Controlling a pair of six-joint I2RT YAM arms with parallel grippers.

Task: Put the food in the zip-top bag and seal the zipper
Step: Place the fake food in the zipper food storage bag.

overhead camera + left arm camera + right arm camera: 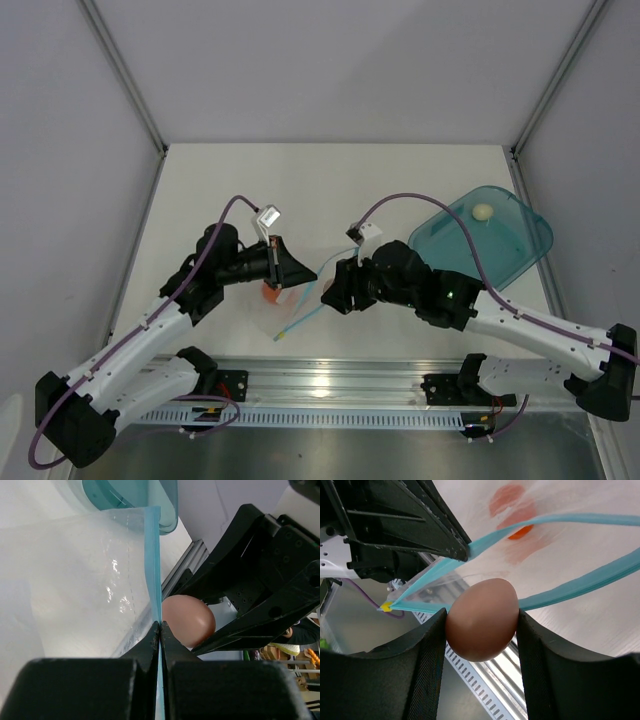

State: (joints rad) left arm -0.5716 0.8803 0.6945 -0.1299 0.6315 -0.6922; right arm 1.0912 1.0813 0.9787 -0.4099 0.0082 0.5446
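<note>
My left gripper (160, 625) is shut on the teal-blue zipper (152, 555) strip of the clear zip-top bag (75, 580) and holds one lip up. From above it (285, 270) sits at the bag's left. The bag's mouth gapes; both zipper strips (580, 582) run to a yellow end (386, 607). An orange-red lump (520, 531) lies inside the bag (300, 300). My right gripper (481, 630) is shut on a pinkish-brown egg-shaped ball (481, 615), held just in front of the open mouth, close to my left fingertips (462, 555).
A translucent teal plate (520, 245) stands at the right with a pale cream ball (483, 212) on it. A metal rail (330, 385) runs along the table's near edge. Grey walls enclose the table on three sides.
</note>
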